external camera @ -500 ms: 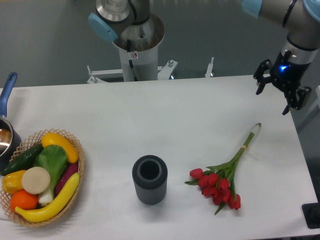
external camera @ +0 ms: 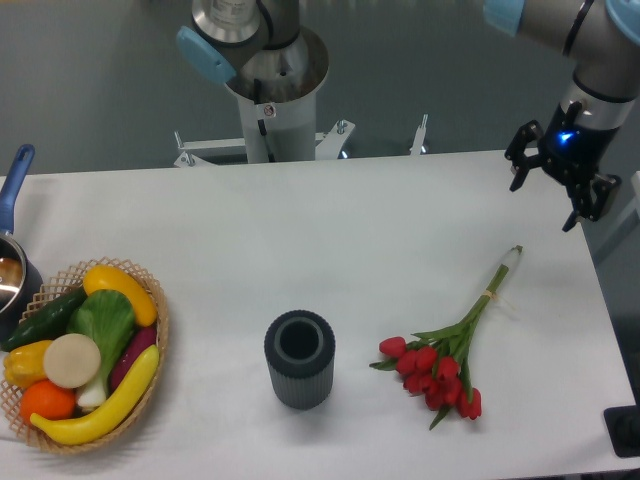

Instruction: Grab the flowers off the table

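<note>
A black two-finger tool [external camera: 545,191] hangs open and empty above the white tabletop's [external camera: 330,230] far right edge. The bunch of red tulips with long green tied stems [external camera: 450,350] lies flat, well apart from it, so pickup looks not yet begun. A dark ribbed cylindrical cup [external camera: 299,358] looks empty; a wicker basket [external camera: 160,330] holds colourful fruit and vegetables.

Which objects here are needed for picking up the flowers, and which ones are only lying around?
Part of the job:
- flowers, lying flat on the table
- table
- gripper, open, up by the far right edge

Just lying about:
- dark ribbed cup, upright, left of the flowers
- wicker basket of fruit and vegetables
- blue-handled pot at the left edge
</note>
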`<state>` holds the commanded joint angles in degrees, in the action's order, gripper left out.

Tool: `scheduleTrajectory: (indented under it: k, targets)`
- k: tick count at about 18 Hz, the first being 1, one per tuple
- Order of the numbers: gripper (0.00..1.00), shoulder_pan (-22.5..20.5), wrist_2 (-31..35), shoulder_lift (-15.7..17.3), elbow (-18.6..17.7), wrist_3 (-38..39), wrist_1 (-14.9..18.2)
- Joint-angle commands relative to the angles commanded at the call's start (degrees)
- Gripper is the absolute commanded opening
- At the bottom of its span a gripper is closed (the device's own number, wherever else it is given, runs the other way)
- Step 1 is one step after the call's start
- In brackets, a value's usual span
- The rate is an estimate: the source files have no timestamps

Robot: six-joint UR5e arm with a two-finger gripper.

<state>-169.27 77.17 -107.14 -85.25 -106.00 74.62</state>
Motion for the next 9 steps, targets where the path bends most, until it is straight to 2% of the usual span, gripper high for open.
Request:
scheduleTrajectory:
  k: [2,5,9]
  targets:
    - [1.0,0.0,0.0,-0.1,-0.4,0.3,-0.1]
    - [1.0,0.4,0.2,-0.2,-0.7,6.4,-0.1]
    - [1.0,1.2,0.2,-1.1,-1.8,8.1,-0.1]
